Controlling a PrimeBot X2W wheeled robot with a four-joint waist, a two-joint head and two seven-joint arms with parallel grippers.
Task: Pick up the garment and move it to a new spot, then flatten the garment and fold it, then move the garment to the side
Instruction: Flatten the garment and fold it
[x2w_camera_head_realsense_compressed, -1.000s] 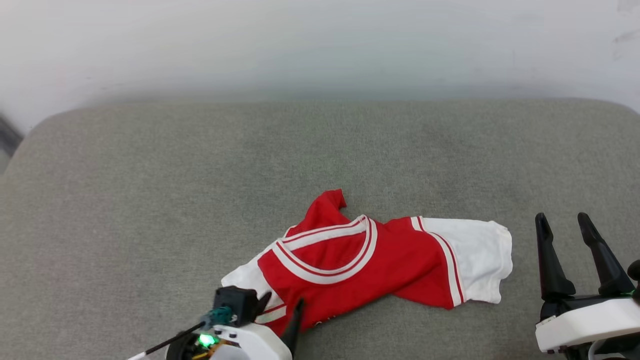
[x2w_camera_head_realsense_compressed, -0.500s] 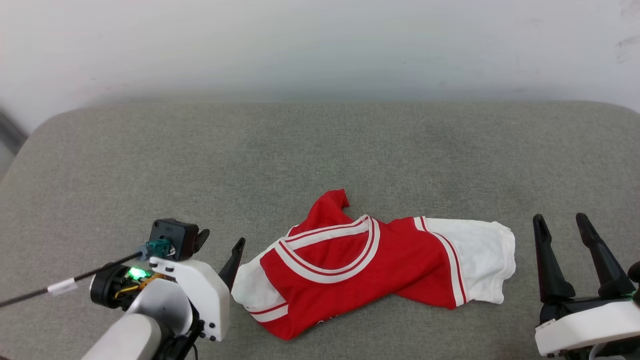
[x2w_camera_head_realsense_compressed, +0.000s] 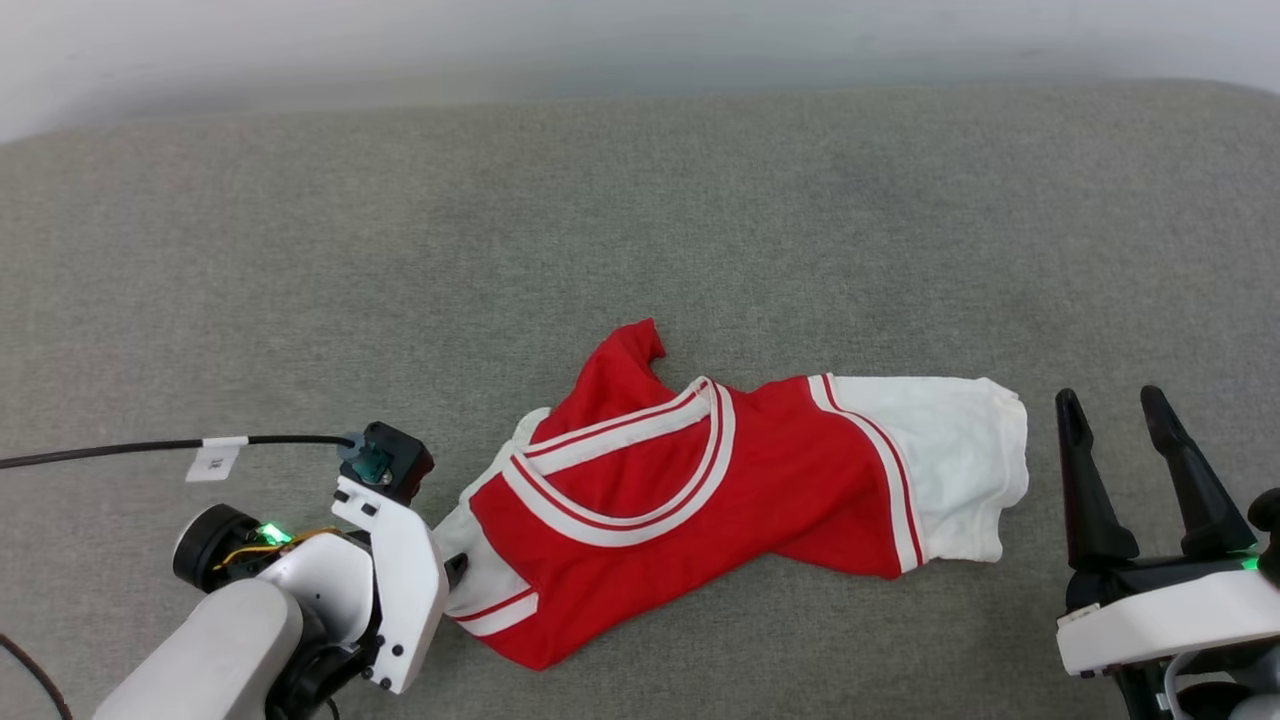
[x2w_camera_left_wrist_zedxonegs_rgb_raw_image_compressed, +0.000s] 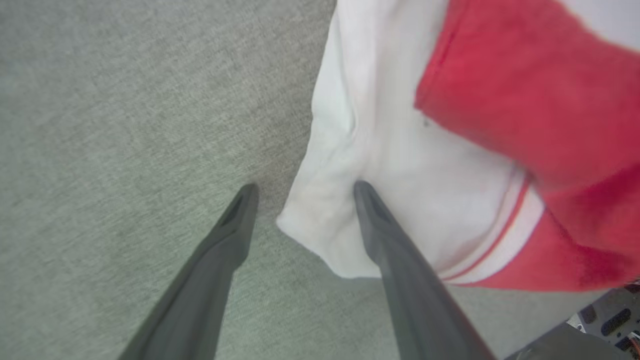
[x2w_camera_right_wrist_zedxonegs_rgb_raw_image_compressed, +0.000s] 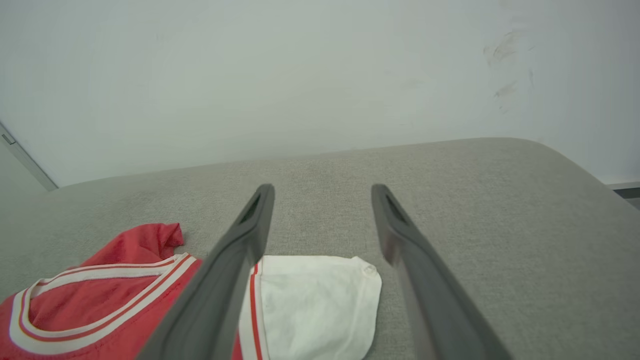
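Observation:
The garment (x2w_camera_head_realsense_compressed: 700, 490), a red shirt with white sleeves and a red-and-white striped collar, lies crumpled on the grey cushion (x2w_camera_head_realsense_compressed: 640, 230), slightly right of centre. My left gripper (x2w_camera_left_wrist_zedxonegs_rgb_raw_image_compressed: 305, 189) is open at the shirt's left sleeve (x2w_camera_left_wrist_zedxonegs_rgb_raw_image_compressed: 400, 175). That sleeve's corner lies between the fingers, and one fingertip (x2w_camera_left_wrist_zedxonegs_rgb_raw_image_compressed: 364, 192) rests on the white cloth. In the head view the left arm's white wrist (x2w_camera_head_realsense_compressed: 395, 570) covers those fingers. My right gripper (x2w_camera_head_realsense_compressed: 1108, 400) stands open and empty, just right of the right sleeve (x2w_camera_head_realsense_compressed: 950, 460). The right wrist view shows the garment (x2w_camera_right_wrist_zedxonegs_rgb_raw_image_compressed: 100, 300) low on the left.
The grey cushion's far edge (x2w_camera_right_wrist_zedxonegs_rgb_raw_image_compressed: 350, 152) meets a pale wall (x2w_camera_right_wrist_zedxonegs_rgb_raw_image_compressed: 300, 75), and its right end rounds off (x2w_camera_right_wrist_zedxonegs_rgb_raw_image_compressed: 575, 165). A black cable (x2w_camera_head_realsense_compressed: 150, 448) with a white tag runs left from my left wrist.
The left arm pulled off the garment's lower left edge, swung out left, then came back with its fingers at the white sleeve. The head camera has tilted down. The right arm kept still.

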